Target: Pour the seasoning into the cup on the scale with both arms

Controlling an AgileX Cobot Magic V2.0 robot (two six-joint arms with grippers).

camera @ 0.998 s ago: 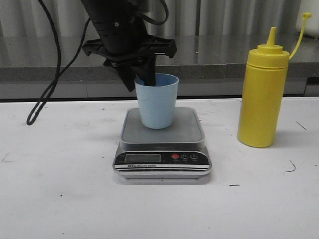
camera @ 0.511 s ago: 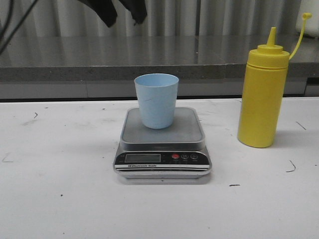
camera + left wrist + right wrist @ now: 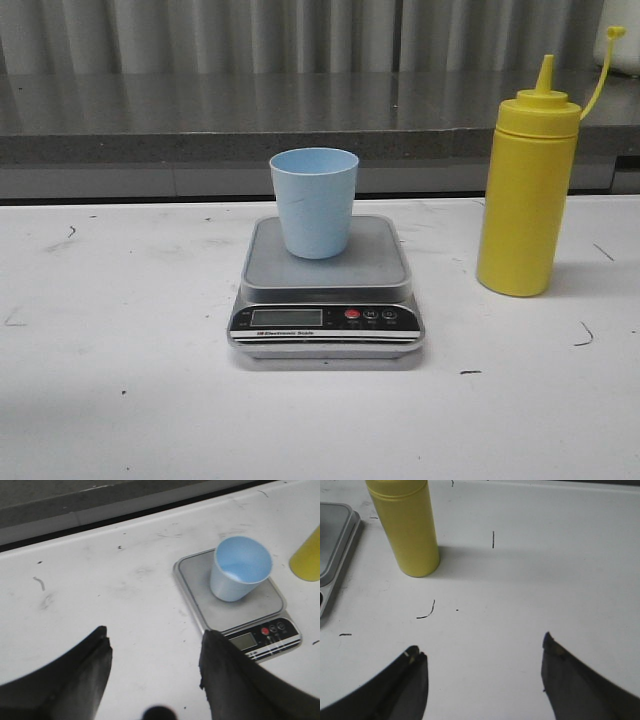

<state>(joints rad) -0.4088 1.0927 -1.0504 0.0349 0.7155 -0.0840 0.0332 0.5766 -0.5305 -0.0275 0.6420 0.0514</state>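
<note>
- Front view: cup [image 3: 314, 202] stands upright on the grey platform of the scale [image 3: 327, 290], centre of frame; no gripper appears in this view.
- Seasoning [image 3: 527, 180] stands upright on the white table [image 3: 120, 390] at right of frame, well apart from the scale; nozzle up, cap hanging off on its thin strap at upper right.
- Left wrist view: left gripper [image 3: 155, 652] has its fingers spread wide with nothing between them, bare table showing in the gap. Cup [image 3: 240, 567] and scale [image 3: 239, 600] lie in the right half of frame, clear of the fingertips; the right-hand finger's tip overlaps the scale's near corner in the picture, contact cannot be told.
- Right wrist view: right gripper [image 3: 482, 652] likewise wide open and holding nothing. Seasoning [image 3: 405, 527] sits at upper left of frame, well apart from the fingers; an edge of the scale [image 3: 335, 545] shows at far left.
- Cup: light blue, tapered, plain, no handle; inside looks empty.
- Seasoning: yellow, taller than the cup.
- Scale: silver body, black front panel, LCD, one red button.
</note>
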